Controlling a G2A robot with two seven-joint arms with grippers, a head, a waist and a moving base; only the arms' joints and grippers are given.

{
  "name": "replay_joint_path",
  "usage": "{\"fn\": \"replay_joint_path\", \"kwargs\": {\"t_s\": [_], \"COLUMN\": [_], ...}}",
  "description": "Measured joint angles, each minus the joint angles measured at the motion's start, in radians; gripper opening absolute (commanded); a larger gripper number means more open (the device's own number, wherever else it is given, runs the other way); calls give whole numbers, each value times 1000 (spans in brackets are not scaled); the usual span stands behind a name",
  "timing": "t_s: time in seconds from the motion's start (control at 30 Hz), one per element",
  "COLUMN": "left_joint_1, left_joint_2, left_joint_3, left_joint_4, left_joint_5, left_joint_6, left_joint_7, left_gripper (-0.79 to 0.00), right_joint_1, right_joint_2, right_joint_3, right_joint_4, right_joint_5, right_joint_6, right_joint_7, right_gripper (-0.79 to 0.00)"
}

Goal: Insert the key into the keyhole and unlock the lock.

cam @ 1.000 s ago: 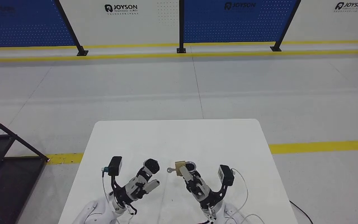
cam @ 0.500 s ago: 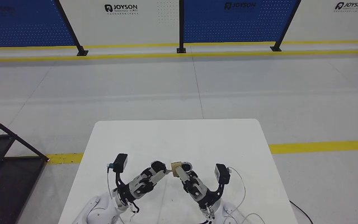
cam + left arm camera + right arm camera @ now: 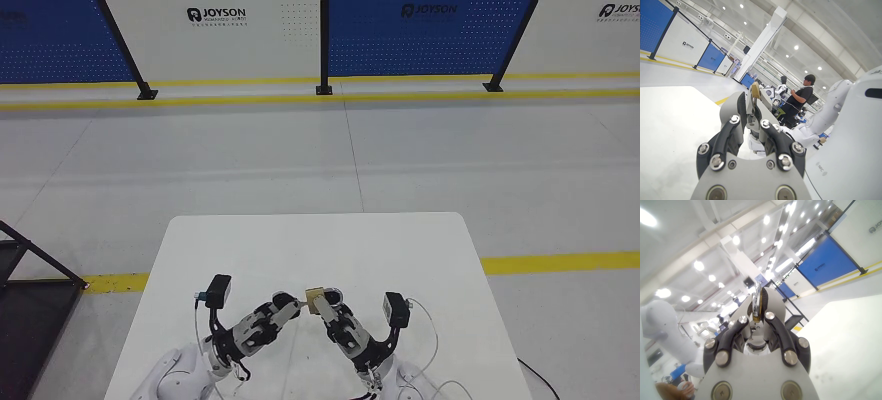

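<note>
Entry, over the near edge of the table [image 3: 300,240]: left gripper [image 3: 751,97] is sitting at the key [image 3: 754,102], grip not tellable; just beyond, right gripper [image 3: 759,294] is clenching the brass lock [image 3: 755,90], which, I judge, is risking swivelling or dropping if a turn outmuscles that pinch.

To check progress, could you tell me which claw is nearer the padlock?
Right: the right claw holds the padlock, while the left claw sits beside it at the key.

The right gripper [image 3: 758,299] pinches the brass lock [image 3: 755,313] well above the white table [image 3: 844,336].
</note>
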Motion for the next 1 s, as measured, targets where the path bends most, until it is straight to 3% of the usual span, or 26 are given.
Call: {"fn": "replay_joint_path", "kwargs": {"t_s": [0.2,1.0], "left_joint_1": [-5,4], "left_joint_2": [2,-2], "left_joint_3": [5,0], "left_joint_4": [2,-21], "left_joint_5": [1,121], "left_joint_6": [0,34], "left_joint_7": [3,60], "left_gripper": [-785,-785], "right_joint_1": [-4,-13], "right_joint_2": [0,0], "right_joint_3": [-1,-9], "right_joint_4": [1,0], "right_joint_5": [-6,-23], "right_joint_6": [3,16], "right_joint_7": [-4,-3], "right_gripper": [-785,-785]}}
